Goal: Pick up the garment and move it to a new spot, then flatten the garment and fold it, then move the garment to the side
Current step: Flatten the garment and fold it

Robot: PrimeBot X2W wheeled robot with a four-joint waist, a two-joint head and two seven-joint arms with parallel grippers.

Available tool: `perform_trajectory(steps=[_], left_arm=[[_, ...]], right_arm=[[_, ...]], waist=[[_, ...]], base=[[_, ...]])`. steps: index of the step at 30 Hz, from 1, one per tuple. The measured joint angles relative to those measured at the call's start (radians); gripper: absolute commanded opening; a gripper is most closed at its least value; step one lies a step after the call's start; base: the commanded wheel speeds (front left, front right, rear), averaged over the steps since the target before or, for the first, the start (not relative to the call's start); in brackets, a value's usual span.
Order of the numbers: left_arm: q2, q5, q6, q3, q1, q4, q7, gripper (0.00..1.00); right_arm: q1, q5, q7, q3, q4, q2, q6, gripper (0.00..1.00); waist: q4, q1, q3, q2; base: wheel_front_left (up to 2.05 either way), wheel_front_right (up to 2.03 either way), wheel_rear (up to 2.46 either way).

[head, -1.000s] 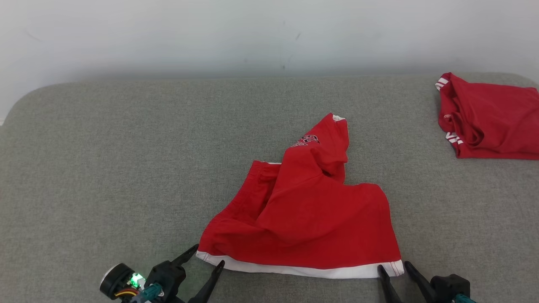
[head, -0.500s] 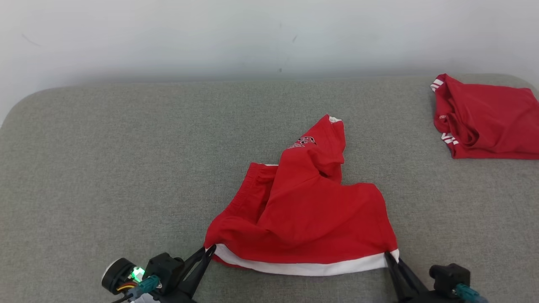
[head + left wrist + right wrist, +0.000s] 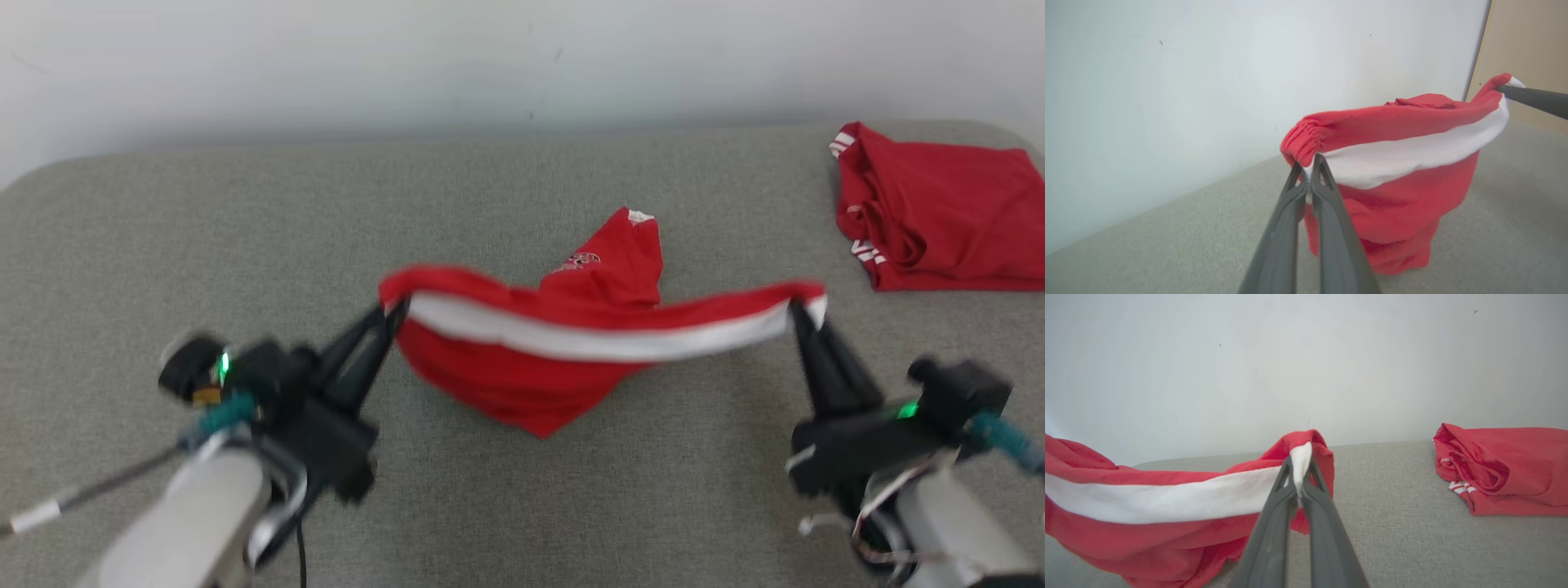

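The garment [image 3: 539, 376] is a pair of red shorts with a white band along one edge. It hangs stretched between my two grippers above the grey surface, sagging in the middle, its far part still resting on the cushion. My left gripper [image 3: 393, 312] is shut on the garment's left corner [image 3: 1306, 163]. My right gripper [image 3: 796, 309] is shut on the right corner [image 3: 1300, 457]. In the left wrist view the garment [image 3: 1396, 204] droops down to the cushion, and the right gripper's fingers [image 3: 1535, 100] show at the far right.
A second red garment [image 3: 939, 212] with white stripes lies folded at the back right of the grey cushion [image 3: 204, 245]; it also shows in the right wrist view [image 3: 1506, 465]. A pale wall [image 3: 326, 65] rises behind the cushion.
Both grippers shut on the white-banded edge's corners, then rose and moved away from me, lifting that edge off the cushion. The head view has also shifted a little.
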Motion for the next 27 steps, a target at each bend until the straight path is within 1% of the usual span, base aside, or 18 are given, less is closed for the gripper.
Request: perform_trajectory(steps=[2,5,10,14,19,23,27], left_arm=[[-0.002,-0.020,0.000,-0.017,-0.096,0.004,0.000,0.00],[-0.007,-0.083,0.000,-0.028,-0.262,0.023,0.014,0.00],[0.013,-0.170,0.000,-0.040,-0.541,0.083,0.082,0.00],[0.011,-0.211,0.000,-0.066,-0.772,0.139,0.134,0.00],[0.015,-0.239,0.000,-0.111,-1.024,0.217,0.164,0.00],[0.011,-0.270,-0.001,-0.124,-1.195,0.294,0.169,0.00],[-0.002,-0.301,-0.001,-0.156,-1.325,0.353,0.175,0.00]], right_arm=[[-0.062,0.009,0.006,-0.001,-0.003,-0.026,0.000,0.00],[-0.187,0.035,0.026,0.004,-0.003,-0.046,0.000,0.00],[-0.478,0.080,0.061,0.002,0.050,-0.055,0.000,0.00],[-0.717,0.109,0.105,0.008,0.129,-0.064,0.000,0.00],[-1.007,0.130,0.143,0.005,0.246,-0.067,0.000,0.00],[-1.208,0.131,0.171,-0.007,0.352,-0.067,0.000,0.00],[-1.385,0.129,0.176,-0.015,0.447,-0.066,0.000,0.00]], waist=[[0.001,0.0000,0.016,0.0000],[0.001,0.0000,0.050,0.0000],[-0.010,0.0002,0.131,0.0001],[-0.023,0.0003,0.210,0.0001],[-0.039,0.0004,0.312,0.0001],[-0.053,0.0004,0.387,0.0002],[-0.069,0.0005,0.454,0.0002]], base=[[0.00,0.00,0.00],[0.00,0.00,0.00],[0.00,0.00,0.00],[0.00,0.00,0.00],[0.00,0.00,0.00],[0.00,0.00,0.00],[0.00,0.00,0.00]])
